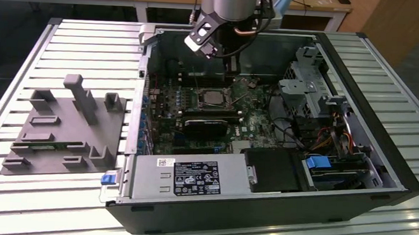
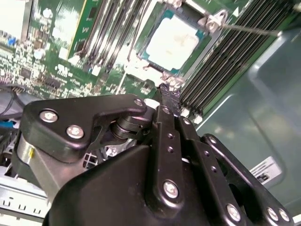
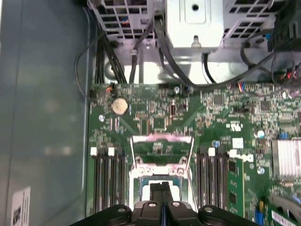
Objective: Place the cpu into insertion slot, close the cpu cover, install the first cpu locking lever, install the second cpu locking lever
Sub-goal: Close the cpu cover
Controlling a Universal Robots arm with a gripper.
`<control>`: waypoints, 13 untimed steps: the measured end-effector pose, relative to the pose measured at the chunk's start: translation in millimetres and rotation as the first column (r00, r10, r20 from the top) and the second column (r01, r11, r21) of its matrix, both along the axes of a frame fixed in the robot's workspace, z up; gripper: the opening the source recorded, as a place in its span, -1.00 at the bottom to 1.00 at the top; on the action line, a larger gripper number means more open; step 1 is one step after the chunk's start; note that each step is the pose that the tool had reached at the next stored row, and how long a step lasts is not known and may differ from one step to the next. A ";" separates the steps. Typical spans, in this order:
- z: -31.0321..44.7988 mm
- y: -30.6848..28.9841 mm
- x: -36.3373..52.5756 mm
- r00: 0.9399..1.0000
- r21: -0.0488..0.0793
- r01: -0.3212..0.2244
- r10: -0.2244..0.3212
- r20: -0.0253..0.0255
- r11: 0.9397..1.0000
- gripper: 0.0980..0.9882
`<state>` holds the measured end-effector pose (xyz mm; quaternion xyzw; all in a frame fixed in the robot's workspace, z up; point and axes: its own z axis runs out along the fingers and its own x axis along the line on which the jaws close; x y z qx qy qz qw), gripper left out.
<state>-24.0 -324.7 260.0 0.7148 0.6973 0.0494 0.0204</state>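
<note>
The cpu (image 2: pixel 171 40) lies flat in the insertion slot (image 2: pixel 159 66), its pale silver top uncovered; the exterior view shows the cpu (image 1: pixel 212 96) mid-motherboard inside the open case. The cpu cover (image 3: pixel 162 138), a thin silver frame with a window, is swung open off the slot, with thin wire levers along its sides. One locking lever (image 2: pixel 249 29) sticks out free past the slot's corner. My gripper (image 3: pixel 162 187) is shut with nothing between its fingers. In the second wrist view the gripper (image 2: pixel 170 94) hovers just beside the slot's hinge edge. In the exterior view the gripper (image 1: pixel 230 75) hangs over the slot's far side.
Black memory slots (image 3: pixel 109 179) flank the slot on both sides. A black heatsink block (image 1: pixel 205 129) sits nearer the power supply (image 1: pixel 192 176). The drive cage (image 1: pixel 308 85) and cables crowd the exterior view's right. A grey fixture (image 1: pixel 65 126) lies outside the case.
</note>
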 end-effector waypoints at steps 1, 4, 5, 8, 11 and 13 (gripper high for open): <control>0.0 0.0 2.3 1.000 0.000 0.000 0.000 0.000 1.000 -0.98; 0.0 0.1 9.3 1.000 0.000 0.000 0.000 0.000 1.000 -0.98; 0.0 0.1 11.5 1.000 0.000 0.000 0.000 0.000 1.000 -0.98; 0.0 0.1 18.0 1.000 0.000 0.000 0.000 0.000 1.000 -0.98; 0.0 0.2 24.6 1.000 0.000 0.000 0.000 0.000 1.000 -0.98; 0.0 0.3 28.5 1.000 0.000 0.000 0.000 0.000 1.000 -0.98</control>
